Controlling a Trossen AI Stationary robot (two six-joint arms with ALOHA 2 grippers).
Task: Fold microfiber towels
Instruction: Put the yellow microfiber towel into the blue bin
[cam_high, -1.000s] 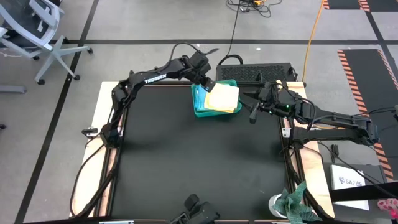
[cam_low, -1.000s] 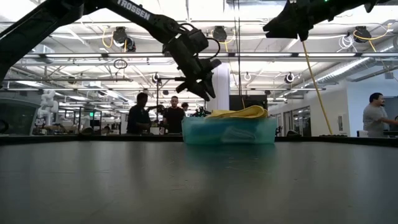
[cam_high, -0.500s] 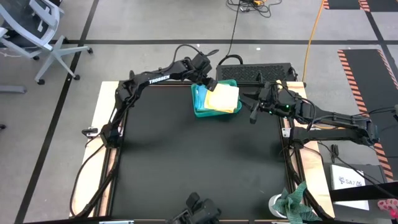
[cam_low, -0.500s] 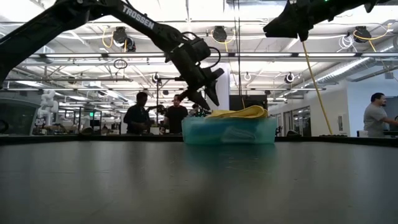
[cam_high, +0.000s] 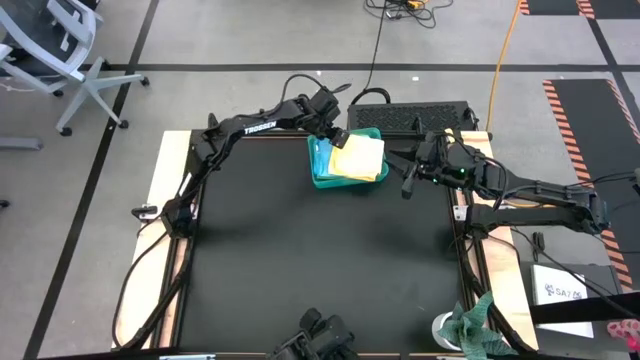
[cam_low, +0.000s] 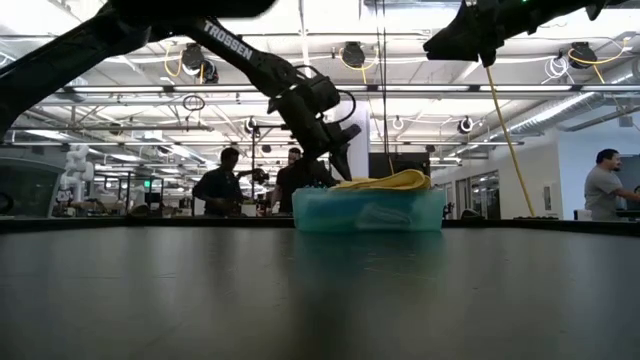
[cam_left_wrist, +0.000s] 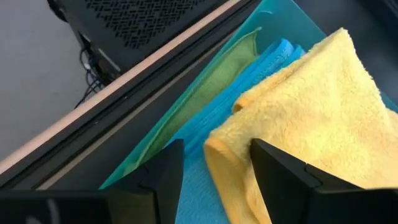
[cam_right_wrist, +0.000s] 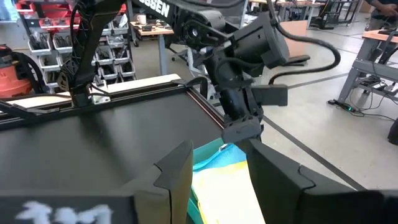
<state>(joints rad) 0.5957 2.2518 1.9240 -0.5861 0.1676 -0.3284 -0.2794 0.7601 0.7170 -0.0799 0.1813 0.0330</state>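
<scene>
A teal tray stands at the far middle of the black table and holds a stack of towels. A yellow towel lies on top, over a light blue towel and a green towel. My left gripper is open, low over the tray's far left corner. Its fingers stand on either side of the yellow towel's corner. In the low view, my left gripper is level with the top of the stack. My right gripper is open and empty, high above the table, right of the tray. My left gripper comes at the stack slanting down from the table's far left side. Its open fingers straddle the yellow towel's folded corner. I cannot tell whether they touch the yellow towel or the blue towel under it.
The black mat stretches from the tray toward the near edge. A black perforated box stands behind the table's far edge. A mottled green rag lies off the near right corner. People stand in the room beyond the table.
My left gripper has gone down and a little toward the table's right, onto the left side of the towel stack in the tray. The towels have kept their place.
</scene>
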